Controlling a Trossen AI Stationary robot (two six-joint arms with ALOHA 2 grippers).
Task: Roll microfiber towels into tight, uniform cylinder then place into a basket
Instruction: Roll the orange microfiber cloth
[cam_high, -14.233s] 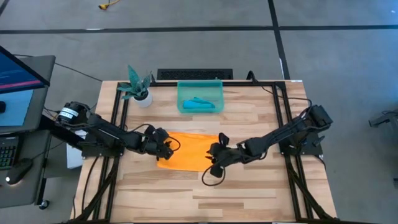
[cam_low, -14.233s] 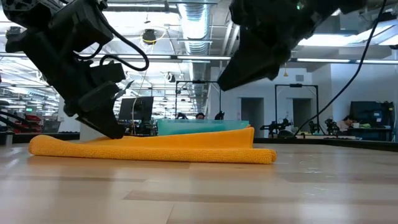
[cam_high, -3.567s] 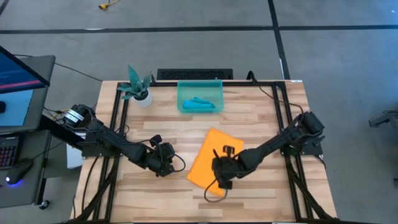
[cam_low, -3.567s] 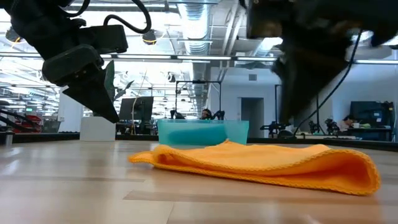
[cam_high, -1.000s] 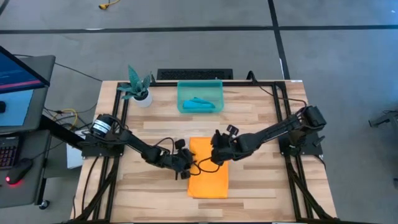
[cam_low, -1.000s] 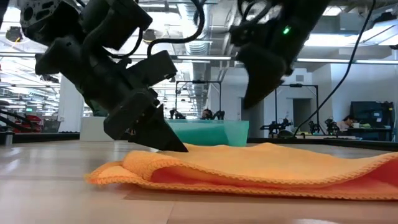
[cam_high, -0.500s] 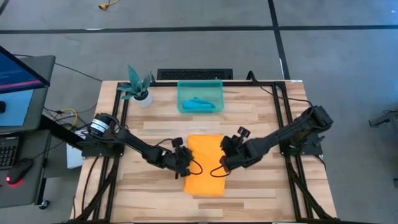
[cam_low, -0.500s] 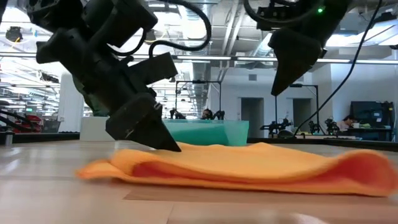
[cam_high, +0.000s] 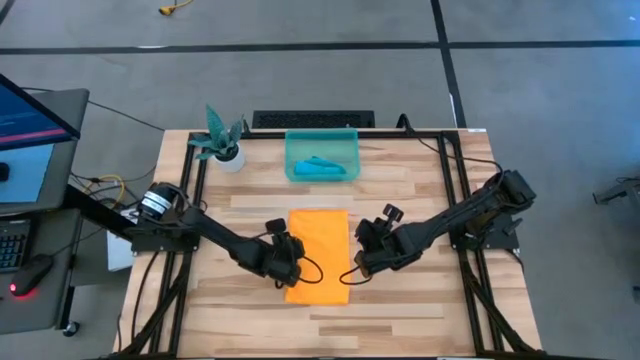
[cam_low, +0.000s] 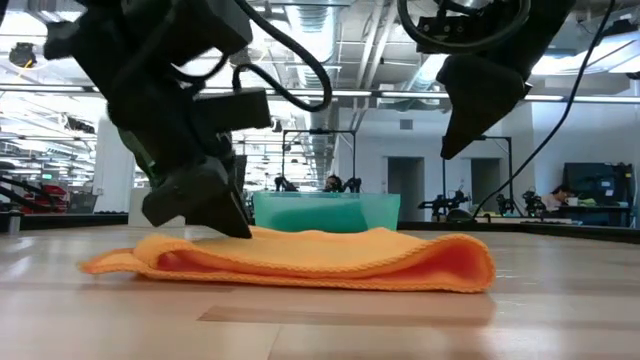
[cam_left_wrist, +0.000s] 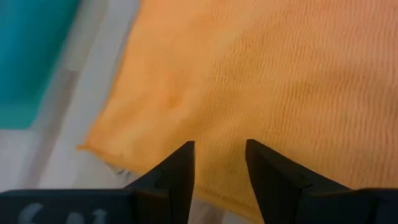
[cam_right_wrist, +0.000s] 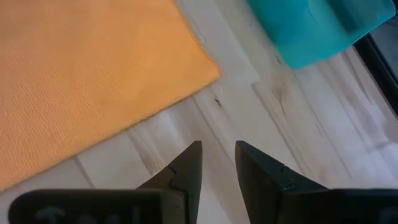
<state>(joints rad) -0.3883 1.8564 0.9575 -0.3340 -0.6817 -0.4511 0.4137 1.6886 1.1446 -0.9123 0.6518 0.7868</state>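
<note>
A potted plant (cam_high: 222, 140) stands well beyond the left gripper (cam_high: 287, 262), whose parted fingers rest on the folded orange towel (cam_high: 320, 250). The right gripper (cam_high: 362, 262), parted, empty, hovers beside it. The basket (cam_high: 321, 155) holds a teal roll (cam_high: 322, 165).

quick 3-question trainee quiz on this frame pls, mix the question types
1. True or false: the folded orange-yellow microfiber towel lies flat on the wooden table, not yet rolled.
2. Multiple choice: what lies inside the translucent teal-green plastic basket? A) a teal-blue rolled towel B) the white pot with a plant C) nothing
3. Fill in: the left gripper sits at the towel's ___ edge in the high view, while the right gripper hangs above bare wood beside the opposite edge, both with fingers apart and holding nothing.

Key: 1 true; 2 A, the teal-blue rolled towel; 3 left.
</note>
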